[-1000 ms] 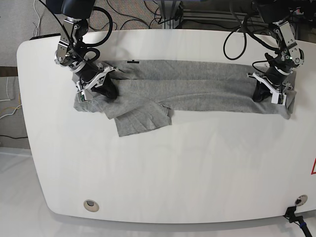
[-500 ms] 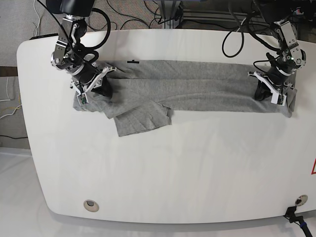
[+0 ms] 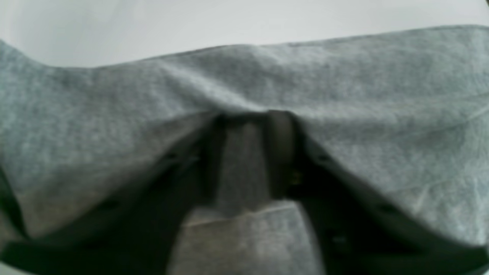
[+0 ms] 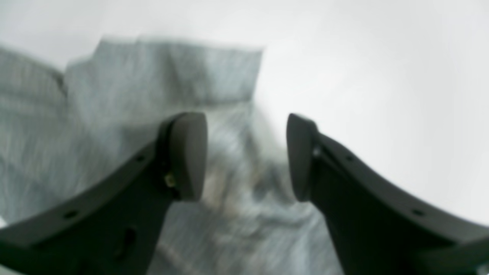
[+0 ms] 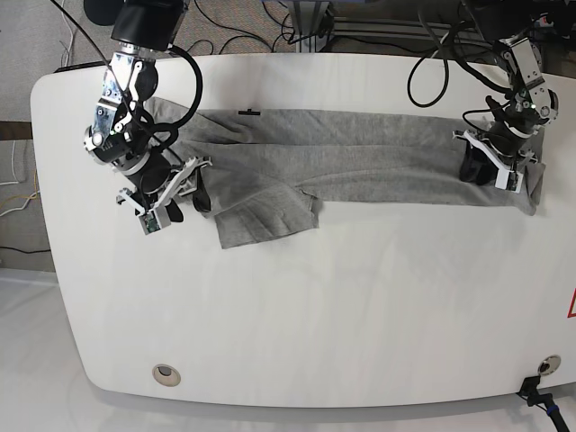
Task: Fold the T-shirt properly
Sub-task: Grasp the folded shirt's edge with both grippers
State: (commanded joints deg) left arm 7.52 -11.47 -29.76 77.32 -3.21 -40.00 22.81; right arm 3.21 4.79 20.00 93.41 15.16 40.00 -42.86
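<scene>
The grey T-shirt [image 5: 360,162] lies as a long band across the far half of the white table [image 5: 315,315], with a sleeve flap [image 5: 265,216] sticking out toward the near side. At the band's right end, my left gripper [image 5: 472,171] is pressed onto the cloth. In the left wrist view, the left gripper [image 3: 244,152] is slightly open, with T-shirt [image 3: 344,95] showing between its fingers. My right gripper [image 5: 186,200] hovers at the shirt's left end. The right wrist view shows the right gripper [image 4: 244,156] open, with nothing between its fingers and blurred T-shirt [image 4: 172,76] below.
Cables and frame parts [image 5: 306,27] crowd the floor behind the table's far edge. Two round grommets [image 5: 166,373] [image 5: 547,364] sit near the front edge. A small dark mark [image 5: 245,112] lies at the shirt's far edge.
The right gripper has swung from the shirt's left end toward the near-left, and the cloth there has shifted. The left gripper has hardly moved.
</scene>
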